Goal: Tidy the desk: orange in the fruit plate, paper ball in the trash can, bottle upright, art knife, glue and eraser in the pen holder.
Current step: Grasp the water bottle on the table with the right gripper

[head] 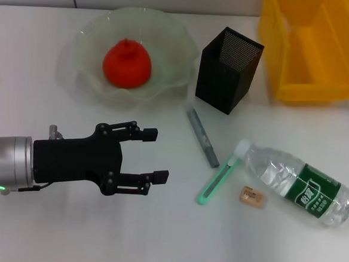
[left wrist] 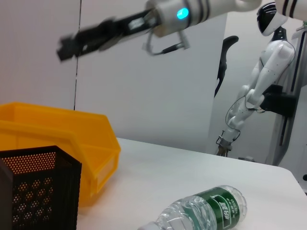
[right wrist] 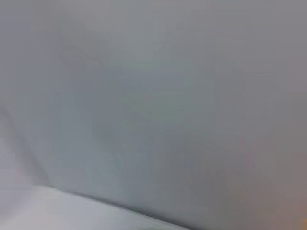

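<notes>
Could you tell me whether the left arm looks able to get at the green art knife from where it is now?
Probably yes. The left gripper hovers with open jaws facing the art knife, and only bare table lies between them. The glue stick and eraser lie close by, so some care is needed.

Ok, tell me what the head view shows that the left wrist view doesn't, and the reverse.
Only the head view shows the orange in the pale green glass plate, the green art knife, grey glue stick, small tan eraser and open left gripper. Only the left wrist view shows the raised right gripper. Both show the lying plastic bottle, black mesh pen holder and yellow bin.
</notes>
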{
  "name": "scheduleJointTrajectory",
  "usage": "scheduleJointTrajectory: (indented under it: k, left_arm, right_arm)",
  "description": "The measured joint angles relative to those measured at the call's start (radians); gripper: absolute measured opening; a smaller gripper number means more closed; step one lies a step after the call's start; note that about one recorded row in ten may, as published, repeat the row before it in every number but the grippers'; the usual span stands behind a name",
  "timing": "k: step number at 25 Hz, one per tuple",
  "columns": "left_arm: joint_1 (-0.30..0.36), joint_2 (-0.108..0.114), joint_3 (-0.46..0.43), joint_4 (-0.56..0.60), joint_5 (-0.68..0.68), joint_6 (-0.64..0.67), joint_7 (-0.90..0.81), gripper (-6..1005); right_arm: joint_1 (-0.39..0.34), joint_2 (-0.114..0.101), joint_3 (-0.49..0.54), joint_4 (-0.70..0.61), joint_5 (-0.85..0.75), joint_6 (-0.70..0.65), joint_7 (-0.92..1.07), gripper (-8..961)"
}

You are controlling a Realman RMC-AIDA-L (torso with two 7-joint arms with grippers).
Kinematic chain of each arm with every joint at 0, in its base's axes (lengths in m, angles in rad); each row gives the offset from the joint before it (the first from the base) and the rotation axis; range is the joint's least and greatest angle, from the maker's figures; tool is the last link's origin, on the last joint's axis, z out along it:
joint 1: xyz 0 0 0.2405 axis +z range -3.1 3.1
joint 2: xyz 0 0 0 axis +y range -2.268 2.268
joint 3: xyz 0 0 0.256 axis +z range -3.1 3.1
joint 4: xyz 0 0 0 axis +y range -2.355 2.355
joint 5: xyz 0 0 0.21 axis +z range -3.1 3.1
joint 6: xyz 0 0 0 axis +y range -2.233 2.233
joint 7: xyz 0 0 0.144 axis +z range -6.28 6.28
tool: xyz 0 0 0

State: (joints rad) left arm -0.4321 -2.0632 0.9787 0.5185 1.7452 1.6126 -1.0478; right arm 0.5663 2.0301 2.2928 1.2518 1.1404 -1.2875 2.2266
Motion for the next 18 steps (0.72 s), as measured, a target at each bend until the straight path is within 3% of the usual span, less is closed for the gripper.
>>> scheduleJointTrajectory:
  k: [1,2,3,4,6,7,8,9,13,14,17,18]
  left_arm:
    - [-0.001,0.000,0.000,0.000,0.000,0.000,0.000,824]
    - [-0.001,0.000,0.000,0.000,0.000,0.000,0.000,824]
    - [-0.001,0.000,0.000,0.000,0.000,0.000,0.000,824]
    - [-0.001,0.000,0.000,0.000,0.000,-0.001,0.000,824]
    - [-0.001,0.000,0.000,0.000,0.000,-0.001,0.000,824]
    - [-0.002,0.000,0.000,0.000,0.000,-0.001,0.000,824]
    - [-0.002,0.000,0.000,0.000,0.000,-0.002,0.000,824]
    - [-0.002,-0.001,0.000,0.000,0.000,-0.002,0.000,825]
    - [-0.002,-0.002,0.000,-0.003,0.000,-0.003,-0.001,825]
    - [-0.002,-0.003,-0.001,-0.007,0.000,-0.003,-0.001,825]
    - [-0.003,-0.003,-0.006,-0.013,-0.001,-0.003,-0.002,825]
    - [-0.003,-0.003,-0.011,-0.014,-0.001,-0.003,-0.002,825]
  right_arm:
    - [-0.018,-0.011,0.057,-0.016,0.124,-0.148,-0.063,833]
    - [-0.018,-0.011,0.057,-0.016,0.124,-0.148,-0.063,833]
    - [-0.020,-0.018,0.115,-0.023,0.178,-0.305,-0.081,832]
    - [-0.020,-0.018,0.115,-0.023,0.178,-0.305,-0.081,832]
    - [-0.013,-0.031,0.159,-0.004,0.119,-0.521,-0.075,832]
    - [-0.013,-0.031,0.159,-0.004,0.119,-0.521,-0.075,831]
    - [-0.006,-0.038,0.153,0.025,0.009,-0.611,-0.043,831]
    - [-0.006,-0.038,0.153,0.025,0.009,-0.611,-0.043,831]
    - [0.051,-0.043,0.099,0.075,-0.285,-0.708,0.059,830]
    - [0.051,-0.043,0.099,0.075,-0.285,-0.708,0.059,830]
    - [0.097,-0.045,0.028,0.078,-0.429,-0.743,0.124,829]
    - [0.123,-0.045,-0.040,0.081,-0.512,-0.751,0.183,829]
